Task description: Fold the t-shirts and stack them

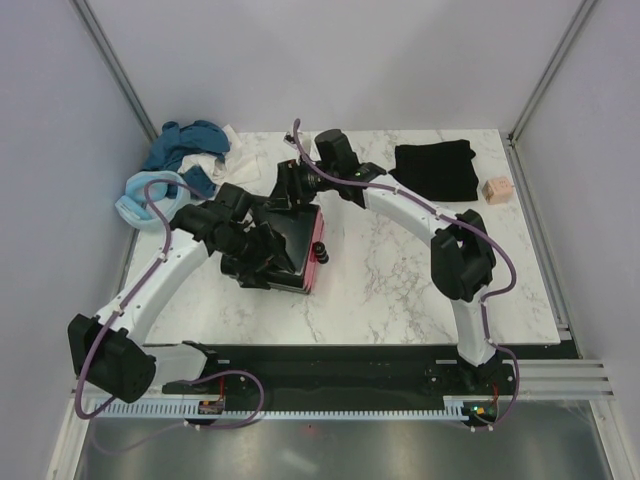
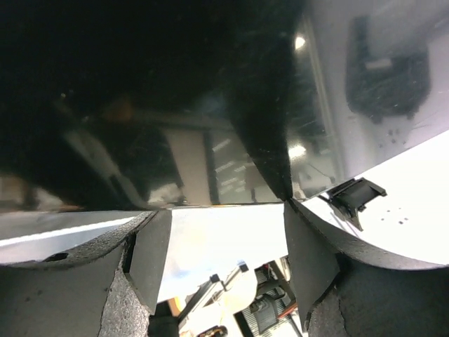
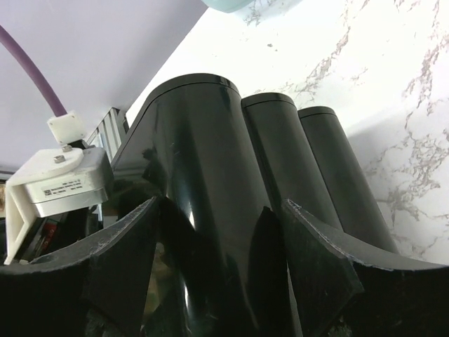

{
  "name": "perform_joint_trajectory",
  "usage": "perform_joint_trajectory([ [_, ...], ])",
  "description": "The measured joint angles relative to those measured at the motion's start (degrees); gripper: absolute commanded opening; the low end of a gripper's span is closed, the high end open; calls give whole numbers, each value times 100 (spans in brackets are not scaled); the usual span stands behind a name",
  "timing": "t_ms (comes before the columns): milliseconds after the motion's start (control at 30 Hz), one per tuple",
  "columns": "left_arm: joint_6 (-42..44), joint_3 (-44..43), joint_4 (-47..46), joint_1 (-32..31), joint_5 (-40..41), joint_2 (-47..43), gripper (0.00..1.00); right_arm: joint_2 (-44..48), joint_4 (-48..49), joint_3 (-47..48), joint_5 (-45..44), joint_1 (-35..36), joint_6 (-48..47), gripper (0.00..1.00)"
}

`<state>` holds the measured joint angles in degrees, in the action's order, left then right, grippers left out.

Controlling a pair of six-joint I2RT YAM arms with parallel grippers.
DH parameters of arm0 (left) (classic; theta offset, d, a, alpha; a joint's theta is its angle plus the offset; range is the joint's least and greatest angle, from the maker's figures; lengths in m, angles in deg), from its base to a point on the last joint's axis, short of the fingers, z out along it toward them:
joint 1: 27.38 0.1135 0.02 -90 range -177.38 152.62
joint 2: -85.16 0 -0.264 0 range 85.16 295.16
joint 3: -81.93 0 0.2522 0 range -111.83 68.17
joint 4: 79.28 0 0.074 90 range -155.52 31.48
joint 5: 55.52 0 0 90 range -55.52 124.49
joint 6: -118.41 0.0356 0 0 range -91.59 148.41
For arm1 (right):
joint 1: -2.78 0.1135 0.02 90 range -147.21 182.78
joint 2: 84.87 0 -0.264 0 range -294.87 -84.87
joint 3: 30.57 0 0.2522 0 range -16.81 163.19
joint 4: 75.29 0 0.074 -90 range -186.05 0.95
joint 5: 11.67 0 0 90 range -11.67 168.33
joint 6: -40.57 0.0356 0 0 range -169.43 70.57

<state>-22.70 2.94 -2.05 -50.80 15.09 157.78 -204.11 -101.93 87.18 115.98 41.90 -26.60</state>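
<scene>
Marble tabletop [image 1: 400,290] is bounded by white walls. A glossy black object [image 1: 295,240] at its centre is crowded by both arms. The black t-shirt [image 1: 435,168] lies folded far right and the teal-blue t-shirt [image 1: 188,143] is crumpled far left; both are shown only overhead. The left gripper [image 2: 224,217] is seen parted and empty. The right gripper [image 3: 217,210] is spread wide astride the object, but whether it grips cannot be told.

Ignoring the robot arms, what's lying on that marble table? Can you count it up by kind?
T-shirts: 2 (teal-blue t-shirt, black t-shirt)
Pale blue ring: 1
Small tan cube: 1
Glossy black case with red edge: 1
White cloth: 1
Total: 6
</scene>
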Motion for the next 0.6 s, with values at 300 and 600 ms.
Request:
perform_joint_trajectory([
  [300, 282, -1187, 686, -2, 426, 903, 72, -256, -190, 116, 72, -332, 131, 74],
  [600, 533, -1893, 1178, 234, 1810, 1060, 72, -59, -662, -352, 774, -717, 149, 77],
])
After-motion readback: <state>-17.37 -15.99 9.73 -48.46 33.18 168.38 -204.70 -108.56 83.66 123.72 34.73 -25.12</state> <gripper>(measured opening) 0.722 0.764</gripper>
